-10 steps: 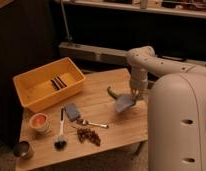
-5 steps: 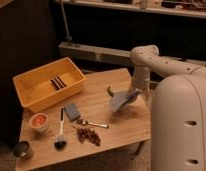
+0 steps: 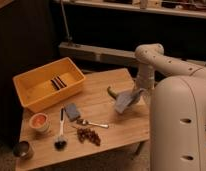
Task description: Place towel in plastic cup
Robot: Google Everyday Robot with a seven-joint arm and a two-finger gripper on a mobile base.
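Gripper (image 3: 136, 94) over the right side of a wooden table (image 3: 113, 127), jaws pinching a gray towel (image 3: 124, 101) that hangs above the tabletop, orange cup (image 3: 39, 121) well apart near the left edge, brush (image 3: 60, 134) just beside it, yellow bin (image 3: 55, 96) behind.

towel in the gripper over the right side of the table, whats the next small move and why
Probably carry the towel leftward toward the orange cup, which looks like the plastic one. The gripper holds the towel over the right side of the table, while that cup stands near the left edge, with the spoon and sponge between, so a raised path seems wise.
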